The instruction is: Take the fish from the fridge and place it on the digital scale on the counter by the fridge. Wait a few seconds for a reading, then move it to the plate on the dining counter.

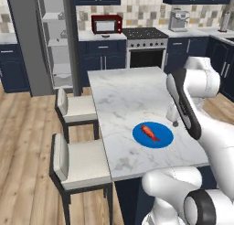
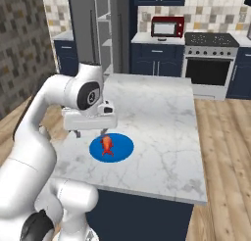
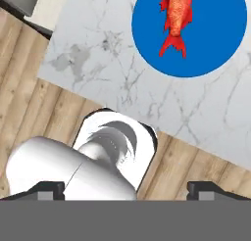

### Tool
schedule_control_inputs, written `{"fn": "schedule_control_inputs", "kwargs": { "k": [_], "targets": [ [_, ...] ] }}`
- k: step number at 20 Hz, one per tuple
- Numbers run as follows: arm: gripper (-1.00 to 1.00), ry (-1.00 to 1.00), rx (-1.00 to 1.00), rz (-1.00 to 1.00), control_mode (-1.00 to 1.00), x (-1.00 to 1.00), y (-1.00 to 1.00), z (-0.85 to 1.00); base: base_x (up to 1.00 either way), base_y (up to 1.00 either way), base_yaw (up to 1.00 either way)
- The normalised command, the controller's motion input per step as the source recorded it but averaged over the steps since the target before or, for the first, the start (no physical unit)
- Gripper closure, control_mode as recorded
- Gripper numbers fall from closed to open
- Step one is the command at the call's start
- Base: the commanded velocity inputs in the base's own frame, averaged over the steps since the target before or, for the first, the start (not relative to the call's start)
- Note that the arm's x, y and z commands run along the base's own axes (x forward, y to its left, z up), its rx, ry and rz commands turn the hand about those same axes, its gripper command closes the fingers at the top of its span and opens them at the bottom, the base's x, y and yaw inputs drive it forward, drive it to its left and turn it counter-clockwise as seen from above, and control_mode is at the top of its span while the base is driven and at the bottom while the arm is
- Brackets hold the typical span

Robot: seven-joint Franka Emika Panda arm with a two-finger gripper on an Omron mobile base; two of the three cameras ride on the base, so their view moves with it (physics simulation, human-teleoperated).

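The orange-red fish [image 1: 149, 132] [image 2: 107, 145] [image 3: 177, 17] lies loose on the blue plate [image 1: 162, 138] [image 2: 122, 148] [image 3: 215, 44], near the front of the dining counter [image 1: 123, 93] [image 2: 157, 108]. My gripper [image 1: 174, 120] [image 2: 91, 132] [image 3: 125, 190] hangs open and empty high above the counter's front edge, short of the plate. Its fingertips [image 3: 46, 188] stand wide apart. Far back stands the fridge [image 1: 57, 41] [image 2: 98, 29] with its door open. The dark digital scale [image 1: 106, 35] [image 2: 162, 38] sits on the short counter [image 1: 89, 36] in front of the red microwave.
Two stools [image 1: 77, 107] [image 1: 80, 162] stand along the island's left side. A stove [image 1: 145, 48] [image 2: 211, 59] and navy cabinets line the back wall, with a coffee machine [image 1: 179, 20] to the right. Wooden floor surrounds the island.
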Motion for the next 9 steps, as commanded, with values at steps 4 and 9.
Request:
{"fn": "schedule_control_inputs", "kwargs": {
  "k": [4,9],
  "targets": [
    [-1.00,-0.24,0.05,0.03,-1.00,-0.39,-0.01,0.26,0.00,0.00,0.00],
    [-1.00,0.00,0.00,0.00,-1.00,0.00,0.00,0.00,0.00,0.00,0.00]
  ]
}}
